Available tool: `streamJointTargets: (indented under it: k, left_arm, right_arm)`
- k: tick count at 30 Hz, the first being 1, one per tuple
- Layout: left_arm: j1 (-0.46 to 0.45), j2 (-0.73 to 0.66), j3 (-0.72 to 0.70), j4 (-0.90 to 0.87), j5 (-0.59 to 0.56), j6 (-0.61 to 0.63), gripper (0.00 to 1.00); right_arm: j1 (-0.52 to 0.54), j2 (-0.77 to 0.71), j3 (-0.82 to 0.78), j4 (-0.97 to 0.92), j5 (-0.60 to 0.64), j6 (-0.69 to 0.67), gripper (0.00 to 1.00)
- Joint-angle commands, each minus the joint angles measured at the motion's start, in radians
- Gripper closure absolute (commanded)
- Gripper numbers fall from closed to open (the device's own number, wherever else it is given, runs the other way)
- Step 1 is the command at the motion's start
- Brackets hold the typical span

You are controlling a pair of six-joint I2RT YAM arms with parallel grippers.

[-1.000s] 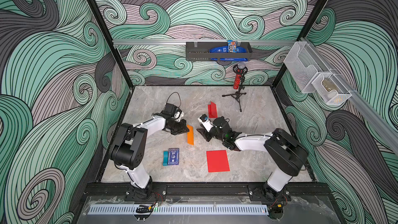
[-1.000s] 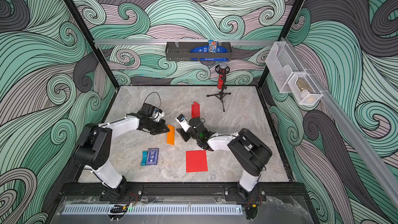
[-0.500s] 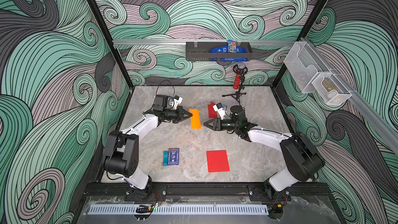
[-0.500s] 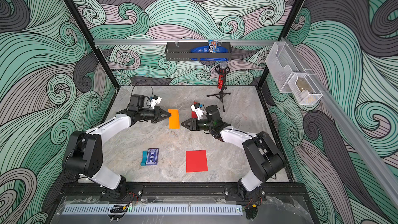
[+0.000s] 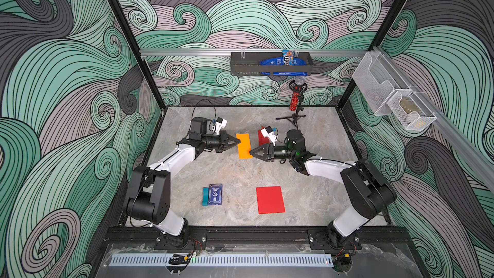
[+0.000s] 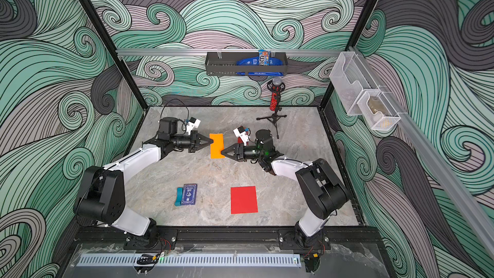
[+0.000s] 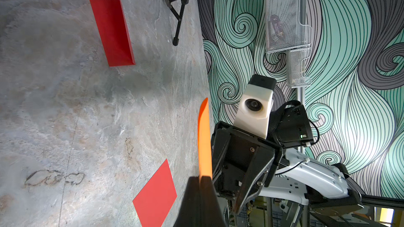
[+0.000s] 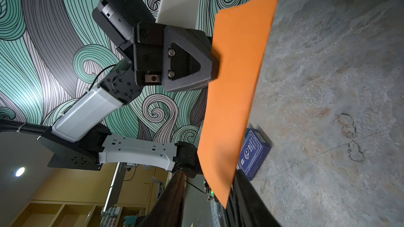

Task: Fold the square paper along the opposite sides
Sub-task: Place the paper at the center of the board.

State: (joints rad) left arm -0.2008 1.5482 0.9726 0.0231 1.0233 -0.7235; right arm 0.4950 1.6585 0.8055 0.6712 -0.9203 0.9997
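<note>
Left jaws pinch the orange paper (image 5: pixel 244 146) by one edge above the desk (image 5: pixel 240 180); right jaws spread around its opposite corner

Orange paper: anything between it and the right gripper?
Nothing visible does. The left gripper pinches the orange paper in mid-air, and the right gripper has its open jaws astride the opposite edge.
</note>
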Motion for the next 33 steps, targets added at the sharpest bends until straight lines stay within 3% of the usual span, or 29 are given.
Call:
streamJointTargets:
  k: [1, 6, 9, 13, 15, 19, 23, 30, 33]
  left_arm:
    - [0.009, -0.028, -0.003, 0.041, 0.032, -0.017, 1.00]
    - [0.012, -0.039, -0.003, 0.052, 0.035, -0.028, 1.00]
    - [0.013, -0.045, -0.004, 0.052, 0.035, -0.028, 1.00]
    - [0.017, -0.054, -0.005, 0.052, 0.034, -0.027, 1.00]
    - [0.018, -0.055, -0.006, 0.052, 0.034, -0.027, 0.99]
    - [0.020, -0.050, -0.012, 0.072, 0.032, -0.036, 0.81]
    - [0.020, -0.048, -0.042, 0.158, 0.041, -0.090, 0.71]
    - [0.020, -0.059, -0.071, 0.250, 0.049, -0.132, 0.70]
    - [0.021, -0.064, -0.082, 0.268, 0.049, -0.143, 0.85]
  right_arm:
    - [0.000, 0.021, 0.010, 0.048, -0.029, 0.030, 0.64]
    - [0.001, 0.027, 0.018, 0.042, -0.031, 0.029, 0.73]
    - [0.002, 0.027, 0.024, 0.018, -0.031, 0.017, 0.88]
    - [0.002, 0.016, 0.022, 0.014, -0.033, 0.017, 0.98]
    - [0.001, 0.009, 0.023, 0.014, -0.032, 0.017, 1.00]
    - [0.008, 0.000, 0.032, 0.007, -0.036, 0.017, 1.00]
    - [0.023, -0.003, 0.044, -0.004, -0.041, 0.014, 1.00]
    - [0.039, 0.000, 0.050, -0.015, -0.048, 0.015, 1.00]
    - [0.042, -0.004, 0.048, -0.019, -0.051, 0.014, 1.00]
